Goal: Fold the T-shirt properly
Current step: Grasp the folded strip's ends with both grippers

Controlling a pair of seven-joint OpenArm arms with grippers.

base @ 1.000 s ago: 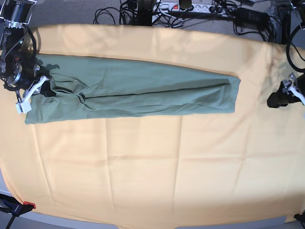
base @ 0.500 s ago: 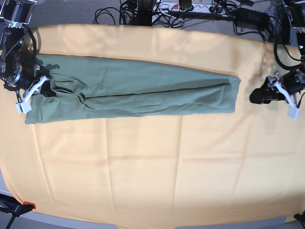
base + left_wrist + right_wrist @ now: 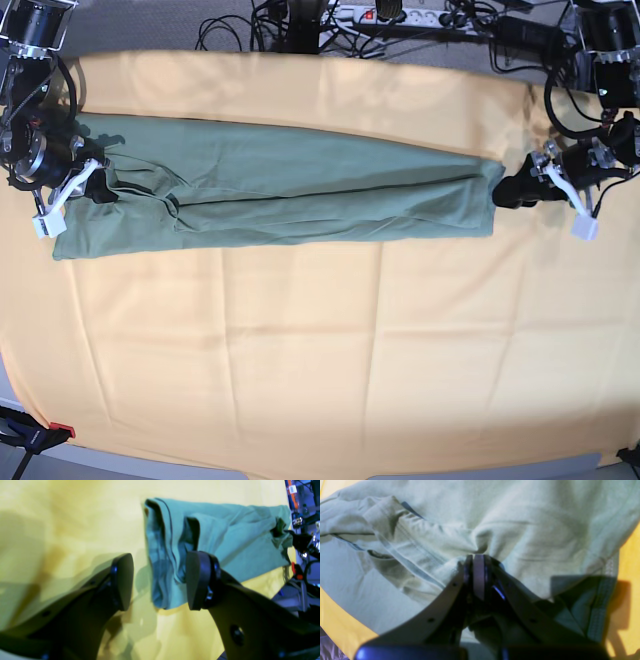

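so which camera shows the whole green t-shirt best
The base view: the T-shirt lies there end to end as one long folded band on the yellow cloth. The left wrist view shows its layered near end close up with the rest running back behind it, and the right wrist view only bunched fabric pinched in the right end effector.

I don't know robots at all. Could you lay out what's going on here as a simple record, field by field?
Item being worked on: T-shirt, sage green, folded into a long narrow strip
Surface: yellow-orange cloth beneath it
Right gripper: shut, pinching the shirt fabric at one end
Left gripper: open, at the shirt's other end, one finger over the fabric edge, gripping nothing
Background: cables and power strip past the far edge
Progress: folded lengthwise, not yet folded across
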